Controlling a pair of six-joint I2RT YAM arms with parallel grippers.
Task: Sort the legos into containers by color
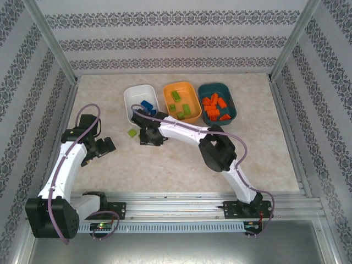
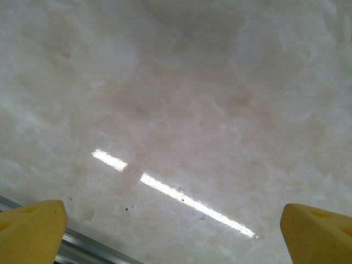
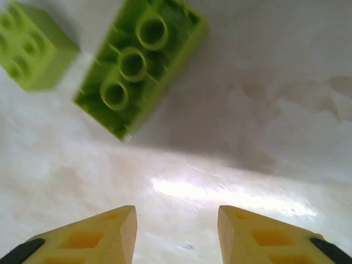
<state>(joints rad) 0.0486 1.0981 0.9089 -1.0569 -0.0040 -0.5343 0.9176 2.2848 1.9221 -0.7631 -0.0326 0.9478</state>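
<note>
Top view: three dishes stand in a row along the far edge of the table (image 1: 264,148), touching or nearly so: white dish (image 1: 131,96) leftmost, orange dish (image 1: 190,88) in the middle, teal dish (image 1: 231,96) rightmost. White dish holds a blue brick (image 1: 146,104); orange dish holds lime green bricks (image 1: 187,109); teal dish holds a heap of orange bricks (image 1: 215,107). One loose lime green brick (image 1: 132,132) lies on the bare table just on the near side of the white dish. The right arm reaches across to the left, and the right gripper (image 1: 149,136) sits just beside that brick, on its right. Right wrist view: right gripper (image 3: 176,231) released, yellow fingers (image 3: 93,236) apart with nothing but table surface between them. Ahead of the fingers lies a long lime green brick (image 3: 140,63), turned so its hollow underside with three round tubes faces the camera; a short lime green brick (image 3: 30,47), studs showing, lies close beside it toward the upper left, not touching. Cannot tell which of the two is the one seen from above. Left gripper (image 1: 104,147) hangs over the left part of the table, well apart from the dishes. Left wrist view: left gripper (image 2: 176,236) released, fingertips (image 2: 30,231) spread wide over bare table, a metal rail (image 2: 82,250) at the lower left corner
</note>
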